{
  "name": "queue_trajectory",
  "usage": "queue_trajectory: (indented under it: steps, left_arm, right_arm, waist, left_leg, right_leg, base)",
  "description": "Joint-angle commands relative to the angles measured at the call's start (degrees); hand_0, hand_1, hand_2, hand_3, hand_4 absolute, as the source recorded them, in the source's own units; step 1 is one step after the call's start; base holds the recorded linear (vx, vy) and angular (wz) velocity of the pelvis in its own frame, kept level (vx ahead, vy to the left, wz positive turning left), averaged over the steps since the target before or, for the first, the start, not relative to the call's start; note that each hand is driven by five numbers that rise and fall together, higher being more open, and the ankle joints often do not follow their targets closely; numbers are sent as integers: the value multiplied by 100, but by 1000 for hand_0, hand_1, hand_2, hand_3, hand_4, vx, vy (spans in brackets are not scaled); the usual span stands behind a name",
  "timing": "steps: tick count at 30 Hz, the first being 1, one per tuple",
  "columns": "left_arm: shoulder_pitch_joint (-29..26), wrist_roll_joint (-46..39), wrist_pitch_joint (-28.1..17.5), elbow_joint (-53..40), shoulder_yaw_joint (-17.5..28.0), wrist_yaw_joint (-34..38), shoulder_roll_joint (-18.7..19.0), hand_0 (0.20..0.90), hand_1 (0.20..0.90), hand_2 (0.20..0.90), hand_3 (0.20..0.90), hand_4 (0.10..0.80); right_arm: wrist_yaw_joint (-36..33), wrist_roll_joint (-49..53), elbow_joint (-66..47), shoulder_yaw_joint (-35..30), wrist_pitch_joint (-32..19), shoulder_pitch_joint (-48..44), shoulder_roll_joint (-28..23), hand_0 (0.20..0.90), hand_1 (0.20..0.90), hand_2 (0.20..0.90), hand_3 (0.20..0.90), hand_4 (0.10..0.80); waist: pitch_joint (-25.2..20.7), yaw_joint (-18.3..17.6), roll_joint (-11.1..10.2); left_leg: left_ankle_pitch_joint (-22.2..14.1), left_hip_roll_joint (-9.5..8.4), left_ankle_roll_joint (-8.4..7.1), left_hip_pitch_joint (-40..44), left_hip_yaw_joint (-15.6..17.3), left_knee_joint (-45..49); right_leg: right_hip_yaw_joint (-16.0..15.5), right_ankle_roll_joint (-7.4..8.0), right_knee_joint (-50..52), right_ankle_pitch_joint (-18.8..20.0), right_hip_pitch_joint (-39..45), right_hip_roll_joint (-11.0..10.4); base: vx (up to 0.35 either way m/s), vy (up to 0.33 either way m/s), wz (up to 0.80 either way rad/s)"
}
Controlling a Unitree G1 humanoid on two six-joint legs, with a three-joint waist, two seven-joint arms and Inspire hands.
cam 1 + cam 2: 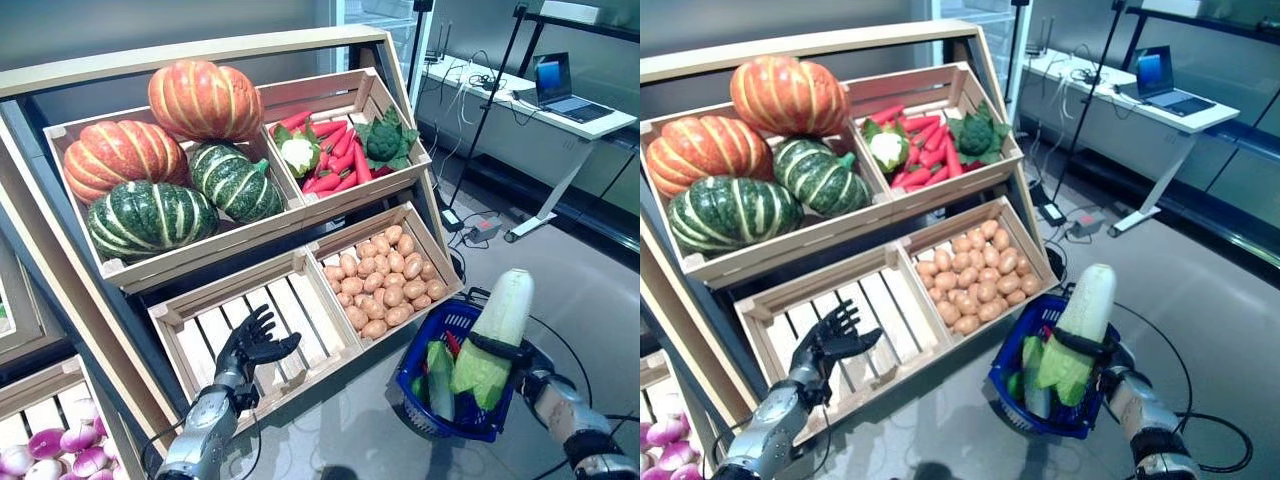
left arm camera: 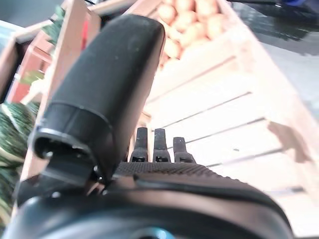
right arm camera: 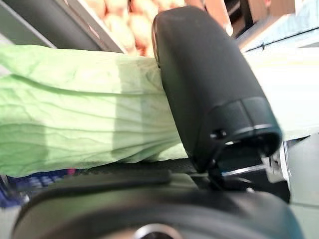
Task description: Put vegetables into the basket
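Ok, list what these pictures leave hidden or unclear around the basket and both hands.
- Blue basket: its far side and floor are hidden in both eye views by the cabbage and the vegetables inside.
- Right hand: its fingers are behind the cabbage; the right wrist view shows only the thumb against the leaves.
- Purple vegetables: cut off by the left eye view's edge.
- Left hand: open over the empty crate, contact unclear.

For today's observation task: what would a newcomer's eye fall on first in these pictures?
Probably the big orange and green pumpkins in the stand's upper left crate. Next, the right hand gripping a pale napa cabbage over the blue basket on the floor. The left hand hovers open at an empty crate.
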Motion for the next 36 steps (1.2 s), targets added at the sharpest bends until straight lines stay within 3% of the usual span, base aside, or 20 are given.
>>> queue_trajectory:
  steps: [1,8,12,16,23,28,29,36]
  left_arm:
    - [-854,-177,-635,-230,-205,-113,258,900,900,900,900,800]
    - [-1262,-216,-1170,-234,-479,36,367,900,900,900,900,800]
    - [-1452,-368,-1401,-427,-563,47,558,900,900,900,900,800]
    - [-1621,-502,-1591,-637,-623,-93,687,900,900,900,900,800]
    - [-1870,-992,-1992,-1033,-669,-38,716,900,900,900,900,800]
    - [-1927,-1014,-2219,-1226,-648,88,680,900,900,900,900,800]
    - [-1926,-1079,-2251,-1267,-642,15,675,900,900,900,900,800]
    - [-1775,-1359,-2444,-1174,-569,-383,694,900,900,900,900,800]
  right_arm:
    - [-212,-221,387,-264,-856,-1216,-673,300,300,300,300,400]
    - [-429,26,1105,-96,-849,-2124,-1159,300,300,300,300,400]
    - [-598,54,1149,40,-955,-2567,-1333,300,300,300,300,400]
    - [-730,215,1110,82,-900,-2782,-1459,300,300,300,300,400]
    - [-567,145,1261,249,-758,-3292,-1617,300,300,300,300,400]
    - [-341,208,1243,409,-685,-3509,-1760,300,300,300,300,400]
    - [-347,204,1238,428,-719,-3515,-1767,900,900,900,900,800]
    - [-496,235,1164,388,-755,-3439,-1797,900,900,900,900,800]
  waist:
    - [365,199,-66]
    - [1230,209,205]
    - [1623,208,364]
    - [1788,172,438]
    - [1933,96,563]
    - [2016,68,568]
    - [2022,69,560]
    - [1988,130,444]
  left_leg:
    - [-496,40,70,-685,10,1312]
    - [-1056,-27,96,-2100,-35,3075]
    - [-1462,-200,210,-3020,-76,4111]
    - [-1670,-259,311,-3584,-1,4727]
    - [-2134,-197,427,-4368,71,5881]
    - [-2390,-149,575,-4986,27,6652]
    - [-2426,-154,593,-5069,11,6763]
    - [-2518,-176,635,-5257,-119,7229]
  right_leg:
    - [-265,-630,1526,-448,-658,-163]
    - [-256,-860,3264,-1036,-1944,-448]
    - [-88,-879,4514,-1392,-2922,-746]
    - [-4,-877,5247,-1574,-3546,-977]
    - [236,-995,6247,-1908,-4417,-1037]
    - [362,-1100,6907,-2119,-5103,-963]
    - [371,-1106,7005,-2150,-5189,-945]
    - [292,-1105,7347,-2236,-5325,-855]
  base:
    - [-200,-25,17]
    - [-181,18,13]
    - [-164,19,6]
    - [-152,9,7]
    - [-84,5,3]
    - [-80,-26,-3]
    - [-80,-50,6]
    - [-6,-35,1]
